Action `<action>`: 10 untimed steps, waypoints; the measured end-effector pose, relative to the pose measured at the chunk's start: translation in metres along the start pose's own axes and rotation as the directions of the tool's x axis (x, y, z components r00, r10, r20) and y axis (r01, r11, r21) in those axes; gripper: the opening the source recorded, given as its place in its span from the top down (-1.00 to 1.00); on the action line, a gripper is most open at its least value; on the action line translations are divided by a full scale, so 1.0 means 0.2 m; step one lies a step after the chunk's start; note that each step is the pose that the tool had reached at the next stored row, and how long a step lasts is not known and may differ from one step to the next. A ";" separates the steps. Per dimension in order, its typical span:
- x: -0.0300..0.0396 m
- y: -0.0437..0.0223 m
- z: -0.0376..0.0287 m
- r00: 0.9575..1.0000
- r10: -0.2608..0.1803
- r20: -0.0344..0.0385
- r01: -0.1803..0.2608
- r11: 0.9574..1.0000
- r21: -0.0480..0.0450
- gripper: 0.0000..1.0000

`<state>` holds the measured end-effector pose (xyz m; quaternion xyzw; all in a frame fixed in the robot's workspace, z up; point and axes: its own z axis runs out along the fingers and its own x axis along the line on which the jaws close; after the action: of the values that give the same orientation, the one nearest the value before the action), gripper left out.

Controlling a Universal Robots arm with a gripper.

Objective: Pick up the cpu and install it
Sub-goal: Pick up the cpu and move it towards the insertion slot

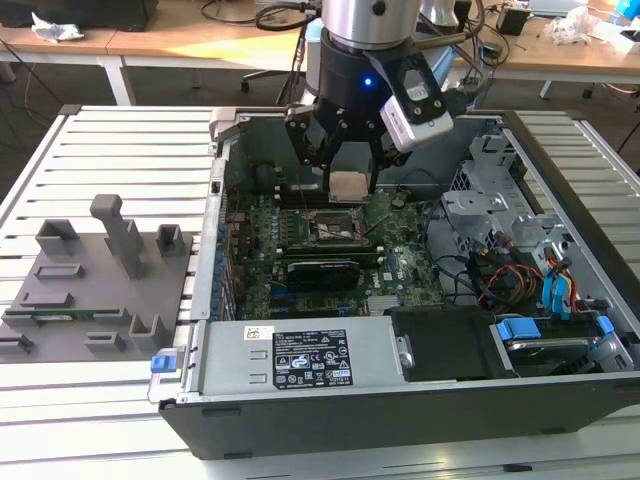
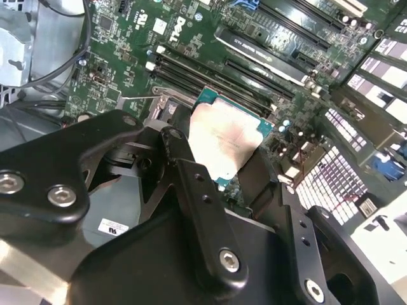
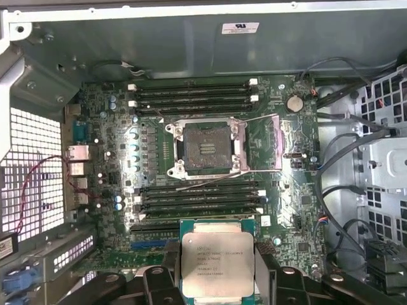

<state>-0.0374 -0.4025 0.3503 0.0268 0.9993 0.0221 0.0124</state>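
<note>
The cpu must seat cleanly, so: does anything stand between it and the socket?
Nothing visible does. The gripper holds the cpu clear of the socket, which lies open with its bed bare.

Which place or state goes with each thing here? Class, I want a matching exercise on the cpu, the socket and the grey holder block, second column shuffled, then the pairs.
Things
1. cpu
2. socket
3. grey holder block

Places or states
A. on the slatted table, outside the case, at the exterior view's left
B. open and empty, on the motherboard
C. held between the jaws, above the motherboard

Pairs: 1-C, 2-B, 3-A
</note>
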 end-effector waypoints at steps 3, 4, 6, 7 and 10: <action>0.001 -0.001 0.030 1.000 0.000 0.000 0.000 1.000 0.000 -0.09; 0.001 -0.002 0.039 1.000 0.000 0.000 0.000 1.000 0.000 -0.09; 0.001 -0.003 0.063 1.000 0.000 0.000 0.000 1.000 0.000 -0.09; 0.002 -0.003 0.072 1.000 0.000 0.000 0.000 1.000 0.000 -0.09; 0.003 -0.005 0.108 1.000 0.000 0.000 0.000 1.000 0.000 -0.09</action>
<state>-0.0374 -0.4025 0.3286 0.0268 0.9993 0.0221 0.0124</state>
